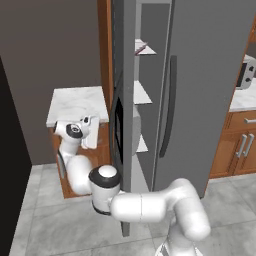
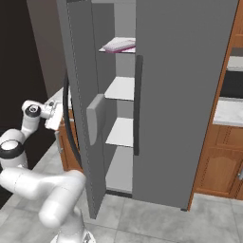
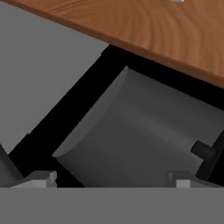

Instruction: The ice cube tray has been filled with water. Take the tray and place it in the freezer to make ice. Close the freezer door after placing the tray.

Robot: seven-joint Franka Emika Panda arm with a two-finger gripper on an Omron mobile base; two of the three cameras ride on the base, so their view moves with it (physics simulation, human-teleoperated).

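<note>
The ice cube tray (image 1: pixel 141 48) (image 2: pixel 119 45), a pale pinkish slab, lies flat on the top white shelf inside the freezer (image 1: pixel 142 125) (image 2: pixel 121 88). The freezer door (image 1: pixel 122 75) (image 2: pixel 80 71) stands swung wide open. My gripper (image 1: pixel 90 132) (image 2: pixel 56 116) (image 3: pixel 113 177) is on the door's outer side, close to the black dispenser panel (image 1: pixel 119 130) (image 3: pixel 87 100). Its fingers (image 3: pixel 43 178) stand wide apart, open and holding nothing. The door's dark handle (image 2: pixel 67 118) curves just beside the hand.
A wooden cabinet with a marble top (image 1: pixel 75 100) stands right behind the hand, left of the refrigerator. The plain right door (image 1: pixel 210 75) (image 2: pixel 185 95) is shut. Wooden cabinets and a counter (image 1: pixel 245 102) (image 2: pixel 228 111) stand to the right.
</note>
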